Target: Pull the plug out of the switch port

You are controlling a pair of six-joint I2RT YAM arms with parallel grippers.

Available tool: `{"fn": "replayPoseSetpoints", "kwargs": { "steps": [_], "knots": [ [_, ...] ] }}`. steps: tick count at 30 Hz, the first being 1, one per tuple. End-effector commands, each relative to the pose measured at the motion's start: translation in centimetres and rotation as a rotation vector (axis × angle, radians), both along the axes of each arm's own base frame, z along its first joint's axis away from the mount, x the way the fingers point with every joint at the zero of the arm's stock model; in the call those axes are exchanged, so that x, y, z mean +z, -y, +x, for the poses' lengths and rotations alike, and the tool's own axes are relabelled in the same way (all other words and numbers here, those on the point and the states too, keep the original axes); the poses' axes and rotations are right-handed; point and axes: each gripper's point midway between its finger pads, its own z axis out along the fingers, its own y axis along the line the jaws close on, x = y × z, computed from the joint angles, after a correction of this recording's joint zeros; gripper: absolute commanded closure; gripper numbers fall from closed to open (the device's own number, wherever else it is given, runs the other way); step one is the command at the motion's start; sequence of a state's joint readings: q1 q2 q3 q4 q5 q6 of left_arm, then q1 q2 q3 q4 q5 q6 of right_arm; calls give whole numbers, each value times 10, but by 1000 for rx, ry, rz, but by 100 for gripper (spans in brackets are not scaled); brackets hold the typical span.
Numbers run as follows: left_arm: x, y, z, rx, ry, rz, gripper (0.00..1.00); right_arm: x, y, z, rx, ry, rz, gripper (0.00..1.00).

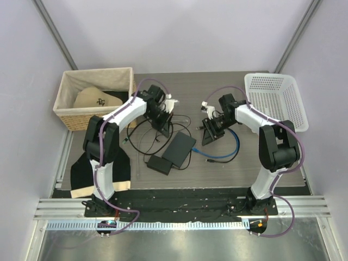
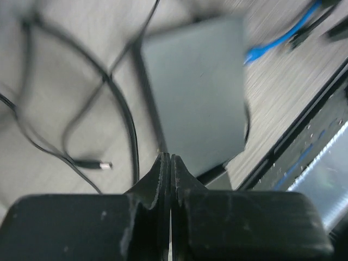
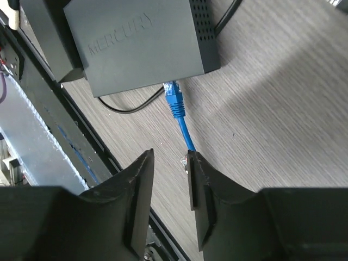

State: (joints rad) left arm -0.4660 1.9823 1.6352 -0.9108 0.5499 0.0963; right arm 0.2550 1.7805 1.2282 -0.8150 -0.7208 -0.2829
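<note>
grey wood-grain laminate covers the table (image 1: 250, 171), which stands between pale lilac walls. near its middle lies the flat black rectangular box (image 3: 138, 43), matte plastic with raised lettering on top and a band of fine vent slots along one side. the small blue plug (image 3: 173, 100) sits pushed into the switch port in the box's near edge; the socket itself is hidden behind it. from there the thin bright-blue cable (image 3: 183, 130), ribbed at first and then smooth, runs straight to the tips of the right gripper (image 3: 169, 187). that claw is released, its two black angular fingers apart with a clear gap. the cable slips out of sight behind the inner edge of one finger (image 3: 204, 201); whether they touch is unclear. the left gripper (image 2: 170, 163) hangs near the box's opposite end, clenched, fingers pressed flat together with nothing between. thin black cords (image 2: 128, 125) loop beside the box, one ending in a metal-tipped barrel (image 2: 100, 164). a thicker black adapter brick (image 1: 160, 164) lies just beside the box. a cloth-lined woven basket (image 1: 95, 100) and a white perforated plastic basket (image 1: 274, 100) stand at the far corners.
</note>
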Motion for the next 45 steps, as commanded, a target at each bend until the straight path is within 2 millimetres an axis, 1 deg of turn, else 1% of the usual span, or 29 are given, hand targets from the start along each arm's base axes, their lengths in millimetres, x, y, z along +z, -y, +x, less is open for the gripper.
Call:
{"fn": "replayPoseSetpoints", "kwargs": {
  "steps": [1, 4, 6, 7, 8, 9, 11, 12, 13, 14, 15, 17, 18, 20, 21, 23, 24, 25, 26, 27, 29, 30, 31, 33, 37, 38, 40, 41, 45],
  "knots": [
    [-18, -13, -12, 64, -65, 44, 100, -11, -4, -5, -15, -30, 7, 63],
    [-36, -21, -18, 81, -96, 98, 100, -21, -10, 10, -26, -8, -21, 65],
    [-43, -25, -23, 77, -118, 116, 100, -20, -16, 28, -35, 25, -14, 66],
    [-45, -25, -26, 67, -126, 121, 100, -19, -20, 33, -33, 31, -12, 66],
    [-48, -28, -30, 53, -145, 137, 100, -29, -23, 37, -30, 10, -17, 66],
    [-49, -30, -32, 50, -154, 141, 100, -22, -29, 50, -26, 34, -2, 66],
    [-51, -29, -36, 43, -170, 140, 100, -33, -36, 57, -18, 6, -3, 66],
    [-50, -28, -36, 45, -172, 133, 100, -29, -41, 68, -14, 30, 6, 67],
    [-51, -26, -36, 39, -171, 129, 100, -29, -44, 72, -10, 35, 12, 67],
    [-49, -21, -38, 24, -173, 122, 100, -34, -47, 75, -8, 24, 10, 67],
    [-48, -19, -39, 18, -173, 120, 100, -29, -50, 83, -11, 43, 17, 66],
    [-46, -12, -37, 5, -164, 115, 100, -32, -52, 91, -18, 45, 10, 67],
    [-44, -10, -36, 5, -159, 112, 100, -29, -53, 97, -19, 63, 11, 67],
    [-36, -5, -28, 5, -133, 98, 100, -26, -50, 101, -26, 77, -5, 66],
    [-32, -5, -24, 4, -116, 95, 100, -20, -46, 105, -28, 101, -3, 64],
    [-17, 1, -18, -9, -76, 64, 100, -13, -38, 108, -39, 113, -5, 61],
    [-12, 2, -17, -17, -65, 47, 100, -6, -30, 108, -43, 124, 7, 55],
    [-3, 8, -17, -33, -46, 6, 100, -3, -28, 105, -43, 114, 21, 52],
    [-1, 10, -18, -39, -44, -8, 100, 1, -28, 99, -36, 97, 51, 48],
    [0, 11, -18, -43, -42, -22, 100, -3, -23, 90, -39, 67, 58, 42],
    [-4, 17, -20, -36, -86, -43, 100, 1, -24, 73, -3, 34, 102, 36],
    [-7, 18, -22, -34, -106, -47, 100, -5, -23, 61, 2, -3, 108, 35],
    [-15, 21, -25, -39, -135, -44, 100, -3, -24, 54, 13, -6, 124, 34],
    [-21, 23, -23, -47, -134, -33, 100, -7, -24, 39, 13, -44, 145, 32],
    [-36, 29, -18, -53, -153, -12, 100, -6, -28, 23, 24, -104, 201, 33],
    [-45, 27, -16, -49, -160, 13, 100, -5, -30, 20, 37, -105, 216, 34],
    [-54, 27, -19, -52, -165, 41, 100, -9, -31, 17, 40, -138, 230, 35],
    [-65, 24, -19, -49, -172, 73, 100, -13, -31, 19, 31, -156, 225, 36],
    [-83, 28, -26, -70, -201, 100, 100, -19, -33, 18, 30, -187, 234, 38]
  ]
}}
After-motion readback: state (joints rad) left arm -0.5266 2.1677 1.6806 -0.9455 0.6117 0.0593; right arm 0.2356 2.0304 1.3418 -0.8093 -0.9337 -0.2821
